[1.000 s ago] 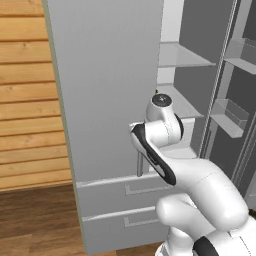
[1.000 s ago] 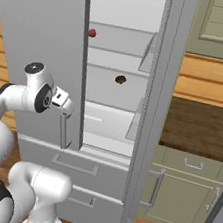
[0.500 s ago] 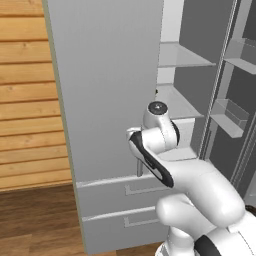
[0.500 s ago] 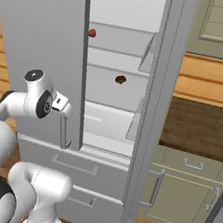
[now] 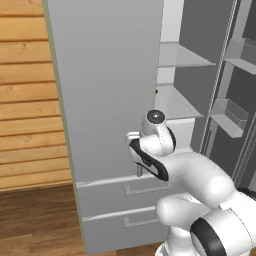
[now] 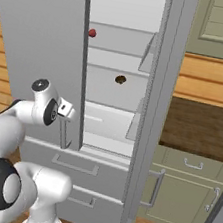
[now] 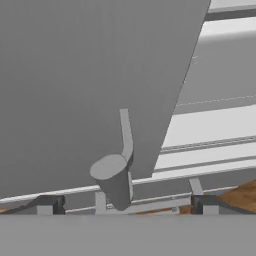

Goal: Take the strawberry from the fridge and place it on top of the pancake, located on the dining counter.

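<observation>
The fridge is light grey, and its left door is shut beside pale shelves. The strawberry, tiny and red, lies on an upper shelf at the left. My gripper is open, close to the door's lower edge. The top end of the door's bar handle stands between its two fingertips, and nothing is held. In the right base view the hand is at the handle. The pancake is out of view.
A small dark brown lump sits on the shelf below the strawberry. Two drawers with bar handles lie under the doors. A brown wooden countertop on grey-green cabinets stands right of the fridge. I cannot tell if it is the dining counter.
The arm has sunk a little along the door, bringing the hand lower by the handle. The jaws have stayed wide, and the door has not visibly moved.
</observation>
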